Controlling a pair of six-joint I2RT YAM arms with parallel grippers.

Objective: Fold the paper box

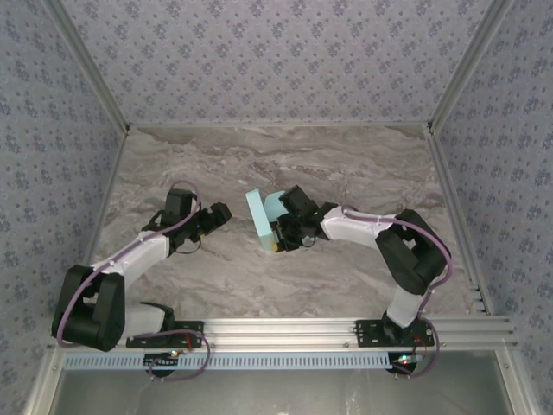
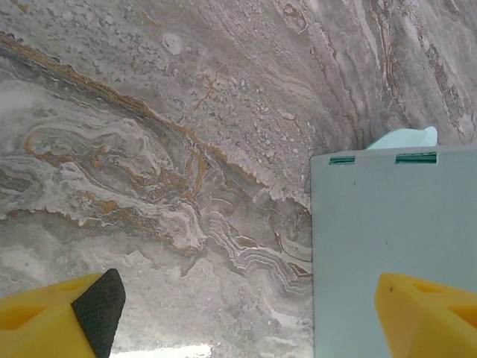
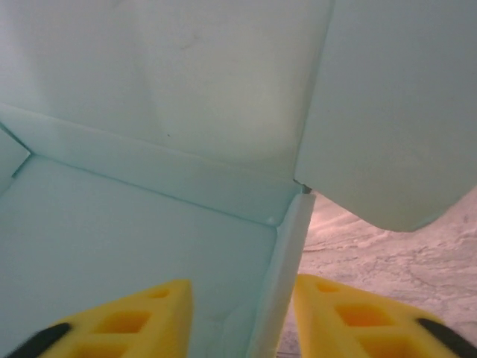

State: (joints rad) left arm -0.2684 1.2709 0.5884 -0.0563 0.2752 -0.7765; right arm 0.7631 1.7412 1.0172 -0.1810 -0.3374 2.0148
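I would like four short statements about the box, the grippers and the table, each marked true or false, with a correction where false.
1. The paper box is light turquoise. True.
2. The left gripper is closed on the box. False: it is open and grips nothing.
3. The right gripper has one finger on each side of a wall of the box. True.
4. The table is plain white. False: it has a grey-brown marble pattern.
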